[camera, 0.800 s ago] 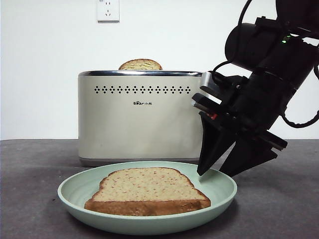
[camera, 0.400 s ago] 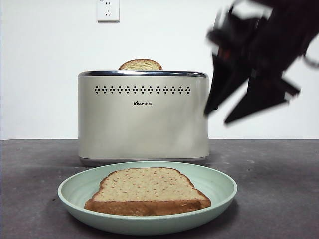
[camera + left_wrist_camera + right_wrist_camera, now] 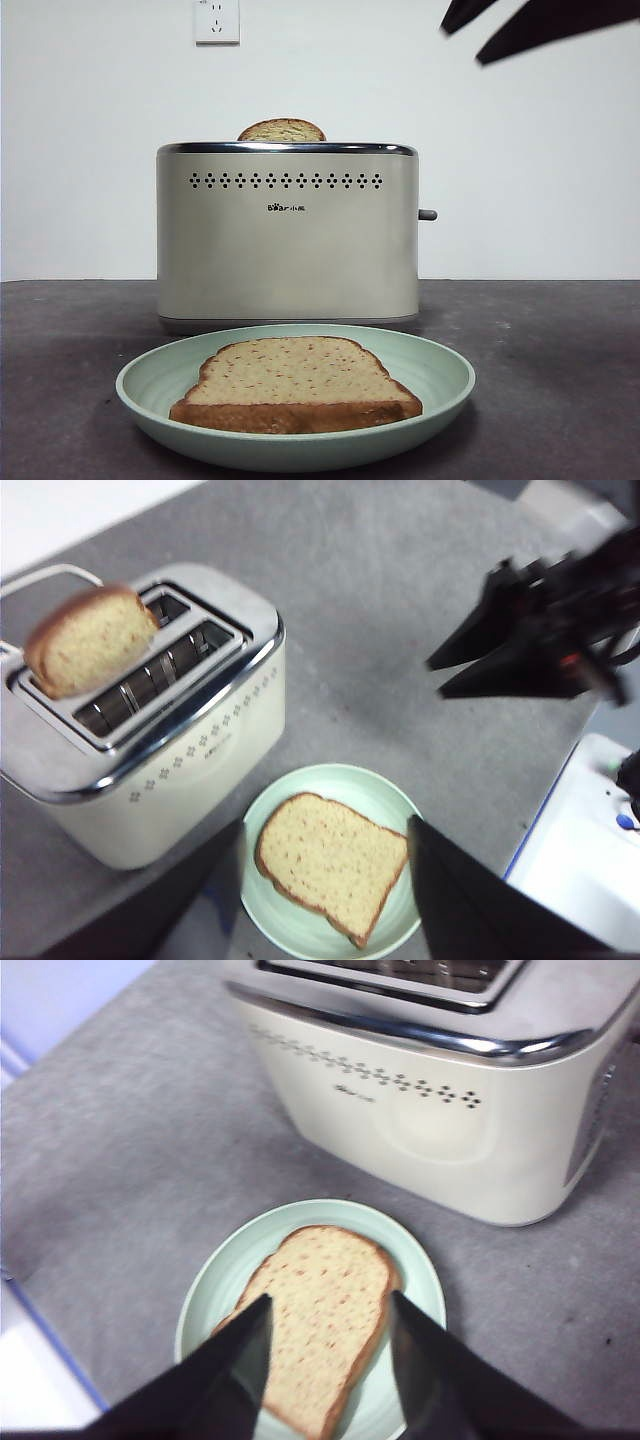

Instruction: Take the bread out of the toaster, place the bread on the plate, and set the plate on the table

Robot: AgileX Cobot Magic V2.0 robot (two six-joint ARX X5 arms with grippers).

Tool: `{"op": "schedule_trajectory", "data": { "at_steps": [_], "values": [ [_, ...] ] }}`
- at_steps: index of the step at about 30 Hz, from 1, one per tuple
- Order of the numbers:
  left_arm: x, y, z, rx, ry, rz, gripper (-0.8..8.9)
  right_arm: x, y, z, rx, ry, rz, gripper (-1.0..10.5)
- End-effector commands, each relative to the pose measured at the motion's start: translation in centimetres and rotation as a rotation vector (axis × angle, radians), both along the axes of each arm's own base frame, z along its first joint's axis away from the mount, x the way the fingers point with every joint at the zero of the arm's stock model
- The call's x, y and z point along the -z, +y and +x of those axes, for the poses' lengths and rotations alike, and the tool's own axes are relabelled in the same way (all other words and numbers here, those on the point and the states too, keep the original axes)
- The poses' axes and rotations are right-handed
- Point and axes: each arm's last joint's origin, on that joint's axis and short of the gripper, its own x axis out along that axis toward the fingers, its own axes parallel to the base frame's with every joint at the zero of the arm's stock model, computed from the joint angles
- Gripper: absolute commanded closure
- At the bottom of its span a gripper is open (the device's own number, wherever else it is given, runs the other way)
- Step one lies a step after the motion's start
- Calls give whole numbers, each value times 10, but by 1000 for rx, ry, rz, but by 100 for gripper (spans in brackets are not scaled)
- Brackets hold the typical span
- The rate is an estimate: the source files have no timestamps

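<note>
From my station I see one slice of bread (image 3: pixel 296 385) lying flat on the plate (image 3: pixel 440 372), and the plate sits on the table (image 3: pixel 560 400), just in front of the toaster (image 3: pixel 288 240). A second slice (image 3: pixel 282 130) stands in the toaster's slot, only its domed top showing in the front view.

My right gripper (image 3: pixel 328 1335) hangs high above the plate, jaws partly open with nothing between them; in the front view it shows only as dark tips at about 1 o'clock (image 3: pixel 540 20). The left gripper (image 3: pixel 330 880) also sits above the scene, over the plate; from what its wrist camera shows I judge it open and empty.

The task looks close to finished. The risks I see from here:
- If either arm comes down again near the plate, a jaw tip could catch the raised rim and tip or skid the plate, sliding the bread off.
- The two arms are near each other above the table; a careless sweep could bring them together.
- Brushing the toaster's side lever (image 3: pixel 427 214) or the standing slice is possible on a low pass.
</note>
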Motion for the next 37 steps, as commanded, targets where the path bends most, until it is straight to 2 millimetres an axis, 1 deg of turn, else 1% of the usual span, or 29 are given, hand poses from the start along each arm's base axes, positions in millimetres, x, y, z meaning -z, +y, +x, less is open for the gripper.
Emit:
{"op": "schedule_trajectory", "data": {
  "at_steps": [1,4,11,33,35,37],
  "values": [
    [-1,-4,5,8,6,14,678,-9,-1,-9,-25,-34,18,846],
    [3,-8,11,8,39,35,814,-15,-5,-16,-34,-74,43,948],
    [7,-13,19,8,65,50,806,-18,-8,-19,-35,-91,54,942],
    [6,-14,20,9,57,45,806,-18,-8,-19,-34,-92,55,942],
    [6,-14,21,5,36,48,806,-18,-8,-19,-34,-92,56,942],
    [3,-10,22,-16,-6,49,806,-18,-8,-19,-34,-92,56,942]
  ]
}}
